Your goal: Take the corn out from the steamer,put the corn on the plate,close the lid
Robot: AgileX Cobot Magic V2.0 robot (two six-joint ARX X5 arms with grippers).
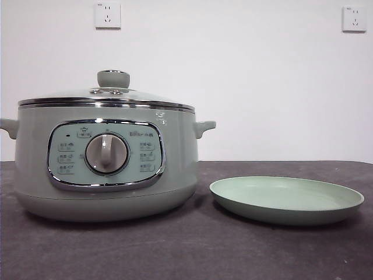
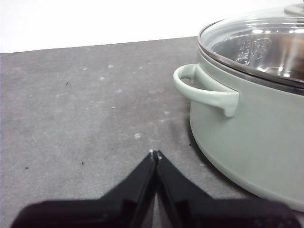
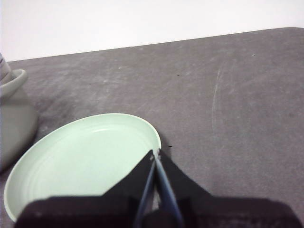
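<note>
While both arms wait out of the front view, I see the steamer [image 1: 105, 169] standing on the dark grey counter [image 1: 186, 251] with the lid [image 1: 108, 96] seated on its rim, the grey-green knob upright on top. Its control panel and silver dial face the front camera. Just beside the steamer, not touching it, lies the plate [image 1: 287, 201], flat and bare. I cannot see the corn anywhere; through the glass of the lid I make out only reflections.

My left pincer [image 2: 155, 154] hovers over bare counter near the steamer's side handle [image 2: 204, 90], its jaws pressed together, holding nothing. My right pincer [image 3: 155, 153] hangs at the plate's rim on the side away from the steamer, jaws likewise closed and empty. Two wall sockets sit high on the white wall behind the steamer.
</note>
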